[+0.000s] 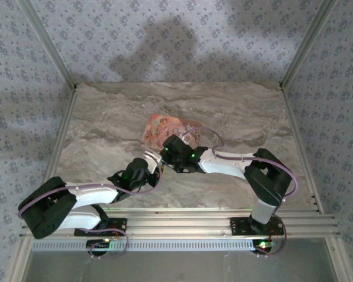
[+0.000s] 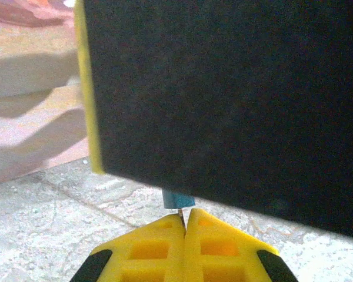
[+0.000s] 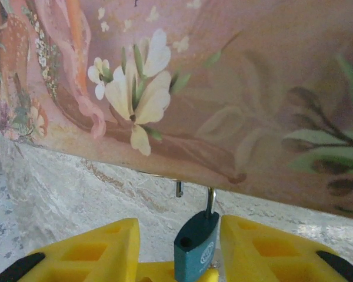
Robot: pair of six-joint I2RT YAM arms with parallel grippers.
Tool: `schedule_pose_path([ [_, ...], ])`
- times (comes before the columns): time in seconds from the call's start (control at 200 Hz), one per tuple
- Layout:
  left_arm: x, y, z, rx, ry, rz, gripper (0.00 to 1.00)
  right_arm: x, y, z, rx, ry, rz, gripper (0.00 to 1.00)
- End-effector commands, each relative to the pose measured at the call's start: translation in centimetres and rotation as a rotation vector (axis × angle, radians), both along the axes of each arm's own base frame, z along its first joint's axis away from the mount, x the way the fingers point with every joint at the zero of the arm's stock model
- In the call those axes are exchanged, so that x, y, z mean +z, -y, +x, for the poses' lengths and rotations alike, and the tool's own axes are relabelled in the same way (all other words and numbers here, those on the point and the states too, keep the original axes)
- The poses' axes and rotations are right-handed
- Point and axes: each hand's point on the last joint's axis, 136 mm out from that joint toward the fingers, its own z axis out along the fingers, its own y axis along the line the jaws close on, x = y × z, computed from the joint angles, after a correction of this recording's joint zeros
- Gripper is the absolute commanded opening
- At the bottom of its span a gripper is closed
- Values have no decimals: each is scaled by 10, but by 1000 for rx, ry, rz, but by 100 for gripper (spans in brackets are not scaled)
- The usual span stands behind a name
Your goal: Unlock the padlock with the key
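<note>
The padlock [image 3: 195, 249] is a small teal-blue body standing between my right gripper's [image 3: 177, 223] yellow fingers. It touches the right-hand finger, with a wide gap to the left-hand one. Its shackle [image 3: 210, 201] is raised: one leg [image 3: 179, 188] is out of its hole, and the loop runs up behind the pink box's [image 3: 235, 106] lower edge. My left gripper [image 2: 184, 212] is shut on the key [image 2: 182, 217], whose thin blade points up into the padlock's underside [image 2: 177, 200]. From above, both grippers [image 1: 153, 160] [image 1: 168, 148] meet just in front of the pink box [image 1: 163, 126].
A black slab with a yellow edge [image 2: 235, 94] hangs close over the left fingers. The box's side [image 2: 29, 88] rises at the left. The marble table [image 1: 106, 117] is bounded by patterned walls and a metal rail [image 1: 182, 226] at the near edge.
</note>
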Motion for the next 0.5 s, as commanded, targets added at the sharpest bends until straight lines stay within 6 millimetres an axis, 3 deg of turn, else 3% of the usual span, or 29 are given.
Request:
schedule_pose_path([
  [0.0, 59, 32, 3, -84, 127, -204, 0, -17, 0, -12, 28, -44, -12, 37],
  [0.175, 66, 35, 3, -92, 134, -235, 0, -15, 13, -17, 24, -52, -45, 19],
  [0.38, 71, 39, 2, -111, 140, -247, 0, -8, 31, -23, 11, -42, -99, 15],
  [0.495, 72, 40, 2, -121, 142, -248, 0, -7, 35, -23, 3, -37, -112, 6],
])
